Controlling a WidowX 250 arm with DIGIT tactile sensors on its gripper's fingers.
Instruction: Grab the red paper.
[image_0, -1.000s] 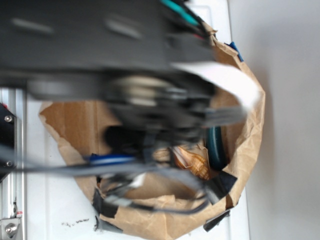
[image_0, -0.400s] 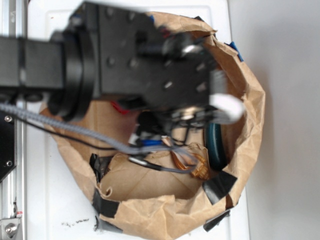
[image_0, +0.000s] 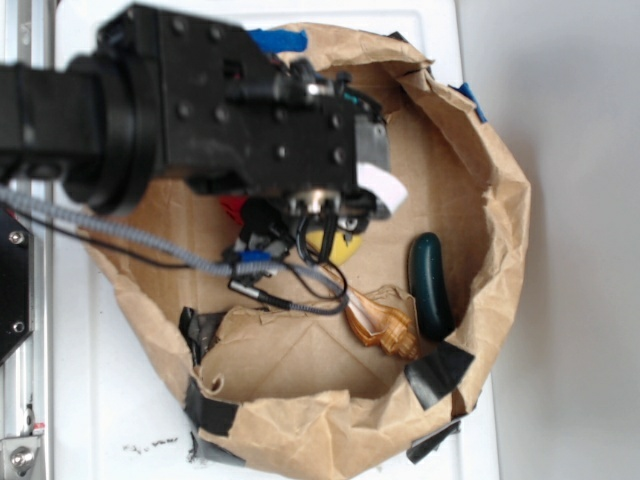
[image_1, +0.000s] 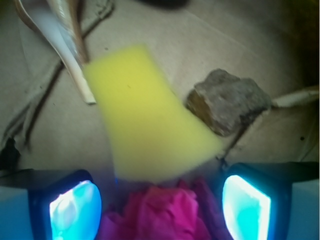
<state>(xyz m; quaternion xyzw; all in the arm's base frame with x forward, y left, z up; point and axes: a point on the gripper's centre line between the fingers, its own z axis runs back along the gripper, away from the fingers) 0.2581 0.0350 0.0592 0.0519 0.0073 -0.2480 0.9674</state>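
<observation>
The red paper is a crumpled wad low in the wrist view, lying between my two fingers with a gap on each side. My gripper is open around it; the left pad and right pad glow cyan. Just beyond the wad lies the yellow sponge. In the exterior view my arm hangs over the brown paper bag and covers most of the red paper; only a sliver shows beside the yellow sponge.
A brown rock-like lump sits to the right of the sponge. A dark green oblong and an orange-brown piece lie by the bag's right wall. Cables hang from my arm above the bag floor. Black tape patches the rim.
My arm has shifted left and towards the bag's far side, uncovering the dark green oblong and the yellow sponge. The view is sharper than a second ago.
</observation>
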